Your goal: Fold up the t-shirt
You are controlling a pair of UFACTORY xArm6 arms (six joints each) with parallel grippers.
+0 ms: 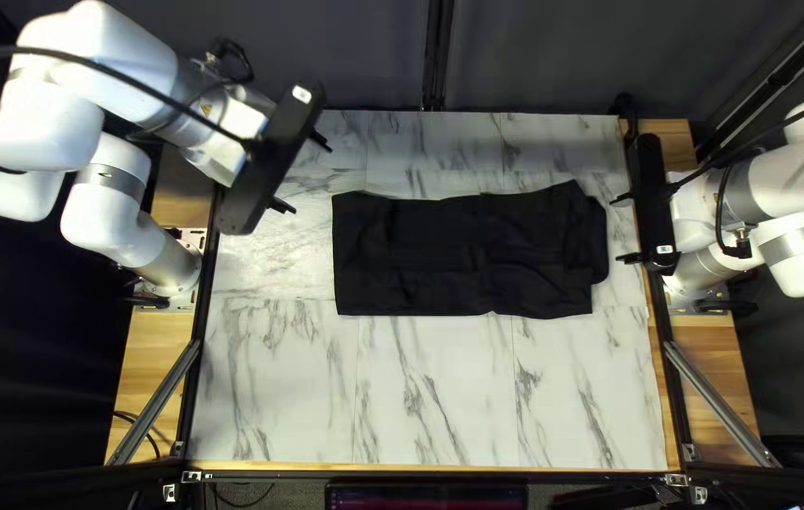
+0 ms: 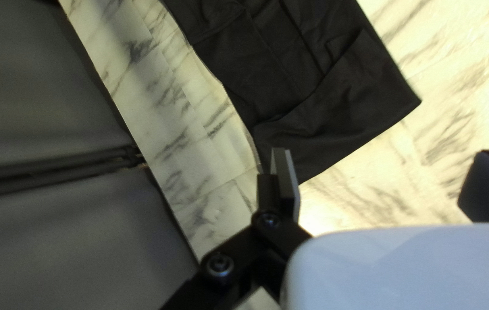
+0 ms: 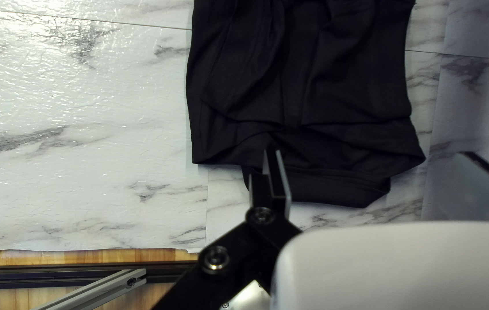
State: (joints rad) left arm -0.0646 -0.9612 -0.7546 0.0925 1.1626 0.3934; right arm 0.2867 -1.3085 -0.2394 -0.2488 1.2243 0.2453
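While a screen [image 1: 426,496] sits at the near edge, slanting metal struts [image 1: 154,401] flank the smooth, marble-patterned bench [image 1: 279,387]. Across its middle lies the black t-shirt [image 1: 440,255], a soft, creased oblong with a ragged right end. Beside that end, the fingers of the right gripper [image 1: 619,229] are spread wide, gripping nothing. Farther back, off the straighter end, the left gripper [image 1: 306,175] also has wide-parted, empty fingers. Behind the far edge hangs a dark curtain [image 1: 563,57].
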